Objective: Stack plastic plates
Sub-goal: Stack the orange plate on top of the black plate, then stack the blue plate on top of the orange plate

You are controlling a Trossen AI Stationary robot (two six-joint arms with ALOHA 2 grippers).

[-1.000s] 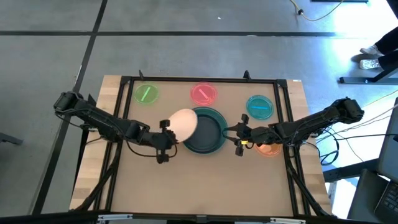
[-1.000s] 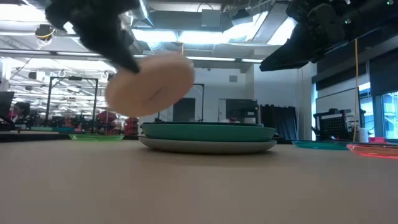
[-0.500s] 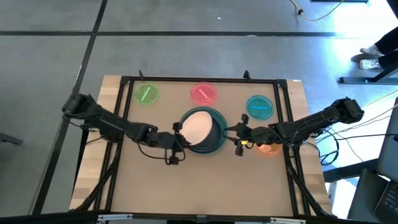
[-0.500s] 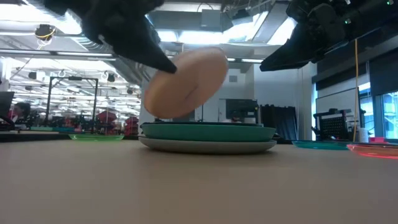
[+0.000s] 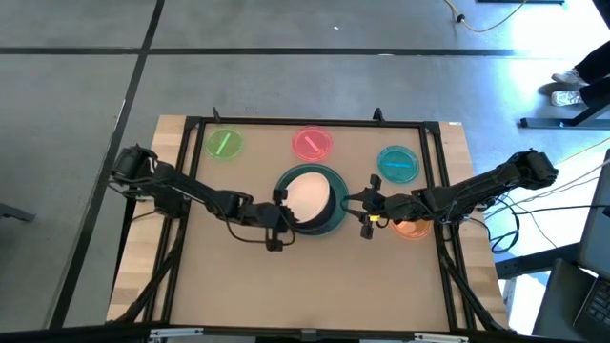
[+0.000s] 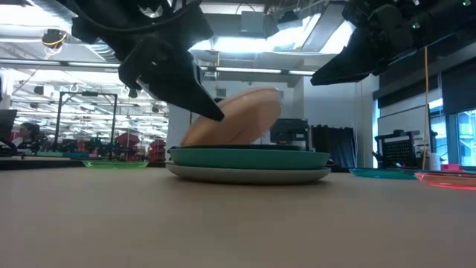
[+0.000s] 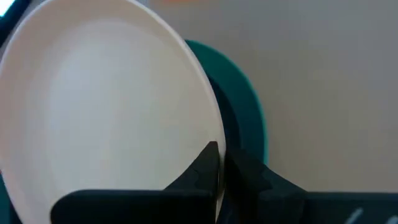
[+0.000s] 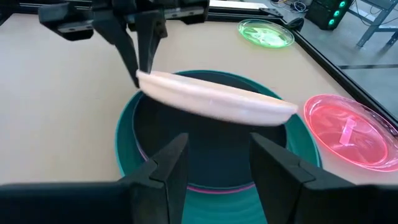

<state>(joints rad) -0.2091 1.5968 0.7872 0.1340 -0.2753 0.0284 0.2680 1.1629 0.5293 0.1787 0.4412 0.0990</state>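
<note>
A small white plate hangs tilted over a stack of large plates, whose top ones are teal with a dark slate one inside. A grey plate is at the bottom. My left gripper is shut on the white plate at the stack's left side. My right gripper is open and empty, just right of the stack, its fingers pointing at it. Small green, pink and teal-blue plates lie along the far edge. An orange one lies under my right arm. My left gripper pinches the white plate's rim between its two fingers, one on the upper face and one on the underside. The fingers come slanting down from the table's left. The plate is tilted, its low edge at the stack's rim height. I cannot tell whether it touches the stack.
A black frame runs around the tabletop. The near half of the table holds no objects. The room behind shows in the low view.
My left gripper has gone toward the table's right edge and down with the white plate. The plate was left of the stack and high; it now hangs low over the stack's middle and lies flatter.
</note>
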